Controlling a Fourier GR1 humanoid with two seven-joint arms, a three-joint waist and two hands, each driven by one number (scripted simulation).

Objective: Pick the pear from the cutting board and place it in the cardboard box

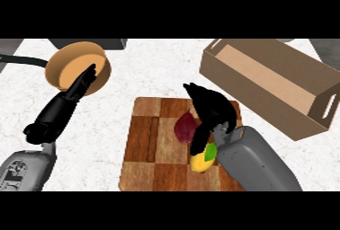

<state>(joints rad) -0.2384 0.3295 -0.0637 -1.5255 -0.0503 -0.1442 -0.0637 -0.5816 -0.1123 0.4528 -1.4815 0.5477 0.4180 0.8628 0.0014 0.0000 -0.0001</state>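
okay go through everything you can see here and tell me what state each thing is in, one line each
pear: lying on the board, under the right hand, not lifted.
reddish-purple item: lying on the board.
cutting board: flat on the counter.
cardboard box: open, nothing visible inside.
right robot hand: over the board, fingers extended.
left robot hand: open, by a tan round object.

Yellow-green pear [203, 161] lies on the wooden cutting board [149, 152]; open cardboard box [279, 85] stands nearby.
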